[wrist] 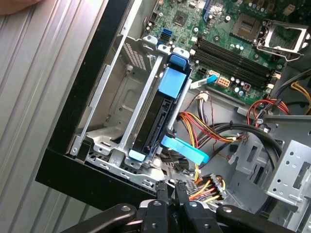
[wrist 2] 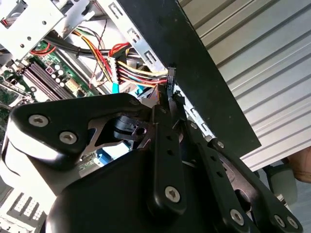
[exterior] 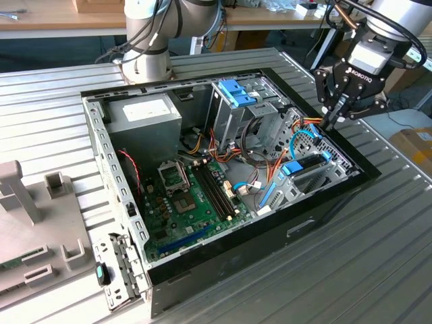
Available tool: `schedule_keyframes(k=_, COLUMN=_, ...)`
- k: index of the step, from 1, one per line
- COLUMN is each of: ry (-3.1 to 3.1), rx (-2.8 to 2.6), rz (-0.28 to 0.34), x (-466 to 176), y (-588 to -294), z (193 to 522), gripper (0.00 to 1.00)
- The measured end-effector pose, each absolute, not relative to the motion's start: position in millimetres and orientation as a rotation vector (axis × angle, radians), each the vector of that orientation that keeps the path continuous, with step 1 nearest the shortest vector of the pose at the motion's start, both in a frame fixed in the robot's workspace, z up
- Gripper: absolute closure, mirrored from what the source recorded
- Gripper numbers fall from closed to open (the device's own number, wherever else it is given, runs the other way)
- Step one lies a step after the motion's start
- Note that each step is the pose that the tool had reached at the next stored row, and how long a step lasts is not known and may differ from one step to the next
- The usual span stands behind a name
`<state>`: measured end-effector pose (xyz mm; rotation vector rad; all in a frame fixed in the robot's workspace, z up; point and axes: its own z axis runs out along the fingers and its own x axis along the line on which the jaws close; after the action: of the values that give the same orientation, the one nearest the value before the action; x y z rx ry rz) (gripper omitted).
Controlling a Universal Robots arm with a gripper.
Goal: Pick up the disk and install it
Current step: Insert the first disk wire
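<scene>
Gripper seemingly closed on cable connector, disk [wrist: 154, 124] edge-on in bay [wrist: 121, 97], mostly hidden.

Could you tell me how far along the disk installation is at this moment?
Done, it seems: the disk stands on edge in the drive bay, its light-blue rail showing. In hand: a black cable connector; the gripper hangs over the cable bundle beside the bay, fingers nearly together. Left: whether the disk is fully seated or cabled cannot be told.
</scene>
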<state>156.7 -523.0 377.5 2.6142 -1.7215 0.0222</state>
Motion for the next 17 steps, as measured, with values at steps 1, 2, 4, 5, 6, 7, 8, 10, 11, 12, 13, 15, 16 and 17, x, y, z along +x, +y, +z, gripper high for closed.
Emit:
schedule_keyframes(k=1, ry=-1.721, rx=2.614, rz=0.022, x=156.7, y=-523.0, z=377.6, gripper=0.83)
schedule_keyframes(k=2, ry=-1.722, rx=2.614, rz=0.023, x=156.6, y=-523.0, z=377.6, gripper=0.84)
schedule_keyframes(k=4, ry=-1.722, rx=2.615, rz=0.023, x=156.7, y=-523.0, z=377.5, gripper=0.84)
schedule_keyframes(k=5, ry=-1.722, rx=2.615, rz=0.023, x=156.6, y=-523.0, z=377.5, gripper=0.84)
schedule_keyframes(k=6, ry=-1.722, rx=2.615, rz=0.024, x=156.6, y=-523.0, z=377.5, gripper=0.84)
schedule_keyframes(k=7, ry=-1.722, rx=2.615, rz=0.024, x=156.6, y=-523.0, z=377.5, gripper=0.84)
schedule_keyframes(k=8, ry=-1.722, rx=2.615, rz=0.024, x=156.7, y=-523.0, z=377.6, gripper=0.84)
schedule_keyframes(k=10, ry=-1.722, rx=2.615, rz=0.024, x=156.6, y=-523.0, z=377.5, gripper=0.84)
schedule_keyframes(k=11, ry=-1.722, rx=2.615, rz=0.024, x=156.6, y=-523.0, z=377.5, gripper=0.84)
schedule_keyframes(k=12, ry=-1.722, rx=2.615, rz=0.024, x=155.5, y=-523.3, z=377.6, gripper=0.84)
schedule_keyframes(k=13, ry=-1.722, rx=2.615, rz=0.024, x=153.1, y=-523.8, z=377.5, gripper=0.84)
schedule_keyframes(k=15, ry=-1.722, rx=2.615, rz=0.025, x=149.1, y=-524.2, z=377.6, gripper=0.84)
schedule_keyframes(k=16, ry=-1.722, rx=2.615, rz=0.025, x=145.6, y=-524.7, z=377.5, gripper=0.84)
schedule_keyframes(k=17, ry=-1.722, rx=2.614, rz=0.027, x=142.2, y=-524.9, z=377.6, gripper=0.84)
